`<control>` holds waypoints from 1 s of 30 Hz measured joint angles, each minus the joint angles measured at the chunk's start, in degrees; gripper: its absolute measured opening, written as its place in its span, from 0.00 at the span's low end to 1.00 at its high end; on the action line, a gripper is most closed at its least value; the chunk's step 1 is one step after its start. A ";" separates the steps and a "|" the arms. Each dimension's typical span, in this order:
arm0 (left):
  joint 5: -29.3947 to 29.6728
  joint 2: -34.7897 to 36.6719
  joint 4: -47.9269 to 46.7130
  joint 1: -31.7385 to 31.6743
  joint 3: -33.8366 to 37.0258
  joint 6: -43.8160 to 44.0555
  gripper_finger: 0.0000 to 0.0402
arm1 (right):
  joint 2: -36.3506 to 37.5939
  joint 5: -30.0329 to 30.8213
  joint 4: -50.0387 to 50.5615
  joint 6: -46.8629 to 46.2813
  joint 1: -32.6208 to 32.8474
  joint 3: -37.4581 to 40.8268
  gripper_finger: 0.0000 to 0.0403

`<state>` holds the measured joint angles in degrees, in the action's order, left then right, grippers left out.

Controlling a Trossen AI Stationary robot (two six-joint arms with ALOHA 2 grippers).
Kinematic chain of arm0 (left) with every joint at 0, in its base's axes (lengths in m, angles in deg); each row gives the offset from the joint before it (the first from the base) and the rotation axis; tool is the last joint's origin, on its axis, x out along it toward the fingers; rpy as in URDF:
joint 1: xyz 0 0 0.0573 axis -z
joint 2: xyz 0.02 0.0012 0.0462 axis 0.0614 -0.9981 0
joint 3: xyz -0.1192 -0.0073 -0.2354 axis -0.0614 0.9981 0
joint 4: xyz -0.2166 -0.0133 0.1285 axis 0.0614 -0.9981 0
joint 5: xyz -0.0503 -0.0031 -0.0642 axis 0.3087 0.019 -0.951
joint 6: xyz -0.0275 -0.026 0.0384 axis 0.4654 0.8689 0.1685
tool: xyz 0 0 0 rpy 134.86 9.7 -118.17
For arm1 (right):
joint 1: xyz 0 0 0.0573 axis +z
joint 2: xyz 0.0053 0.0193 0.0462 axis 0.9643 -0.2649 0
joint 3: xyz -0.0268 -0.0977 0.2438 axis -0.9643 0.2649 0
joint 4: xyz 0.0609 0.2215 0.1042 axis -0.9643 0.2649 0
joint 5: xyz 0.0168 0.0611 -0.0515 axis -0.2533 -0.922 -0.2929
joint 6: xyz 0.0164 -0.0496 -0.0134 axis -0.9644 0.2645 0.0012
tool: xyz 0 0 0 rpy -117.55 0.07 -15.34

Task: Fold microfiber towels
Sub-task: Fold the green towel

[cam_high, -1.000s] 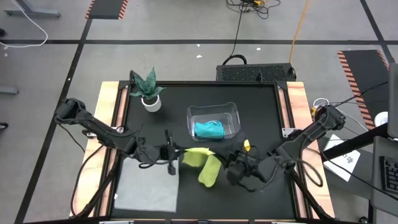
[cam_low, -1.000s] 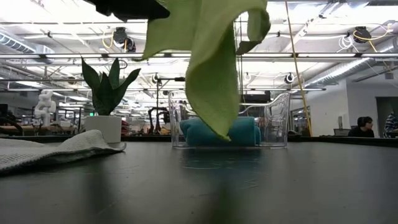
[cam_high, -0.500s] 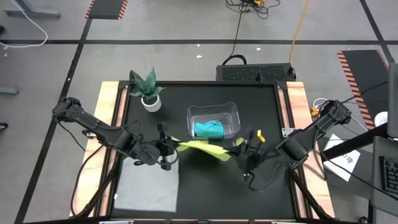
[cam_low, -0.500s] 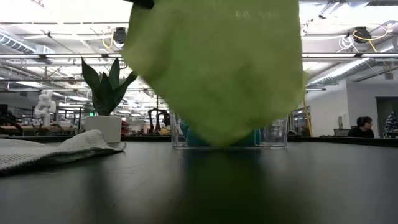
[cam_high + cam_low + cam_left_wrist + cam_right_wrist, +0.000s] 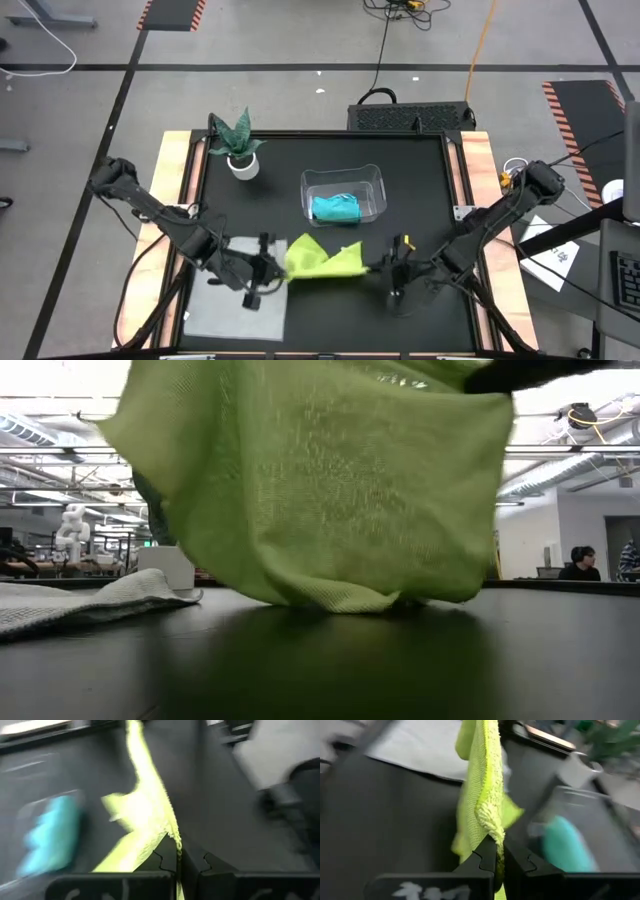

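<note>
Left gripper (image 5: 272,272): fingers pressed together on one corner of the yellow-green towel (image 5: 322,260); positioned above the near-centre of the black table (image 5: 420,180), at the far right corner of the grey towel (image 5: 235,305).
Right gripper (image 5: 385,267): fingers pinched on the opposite corner of the same towel; positioned level with the left gripper, well apart from it, with the cloth spanning the gap.
Yellow-green towel: suspended between the two grippers, stretched wide; in the low view its lower edge (image 5: 340,596) sags down to the tabletop, though actual contact cannot be told.
Left wrist view: towel edge (image 5: 150,815) runs straight out from between the closed fingers (image 5: 167,862).
Right wrist view: thick folded hem (image 5: 487,795) clamped between the closed fingers (image 5: 487,857).
Grey towel: lies flat on the table, under and behind the left gripper.
Teal towel (image 5: 335,208): bundled inside the clear plastic bin (image 5: 372,180), beyond both grippers.
Potted plant (image 5: 238,145): stands at the far left of the table, well beyond the left gripper.
</note>
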<state>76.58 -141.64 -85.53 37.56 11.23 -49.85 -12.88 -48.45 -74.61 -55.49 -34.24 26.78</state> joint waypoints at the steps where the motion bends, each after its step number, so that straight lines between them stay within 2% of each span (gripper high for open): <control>1: -2.06 -1.15 1.29 0.38 -0.04 0.25 0.01 | -0.03 -0.40 -3.39 0.00 0.93 1.89 0.01; 8: -11.41 -12.11 11.03 1.29 0.00 0.46 0.01 | -0.03 -1.15 -20.16 -4.39 8.30 10.85 0.01; 15: -17.00 -20.24 18.32 -0.80 -0.02 -0.11 0.01 | -0.03 -2.73 -22.42 -15.30 14.45 14.37 0.01; 19: -18.64 -21.57 20.23 -2.37 -0.02 -0.23 0.04 | -0.03 -7.33 -22.46 -21.28 16.18 16.10 0.01; 22: -22.49 -21.66 20.07 -2.89 0.01 -2.00 0.06 | -0.03 -10.60 -22.78 -24.39 16.68 17.71 0.01; 27: -29.26 -21.67 24.30 -2.78 0.07 -6.24 0.13 | -0.10 -17.37 -31.01 -23.22 16.75 21.20 0.04; 30: -30.06 -21.67 25.00 -2.78 0.07 -7.45 0.18 | -0.10 -17.83 -34.92 -22.44 16.73 22.97 0.10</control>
<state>46.53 -163.31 -60.53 34.77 11.30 -57.30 -12.98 -66.28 -109.54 -77.92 -17.52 49.75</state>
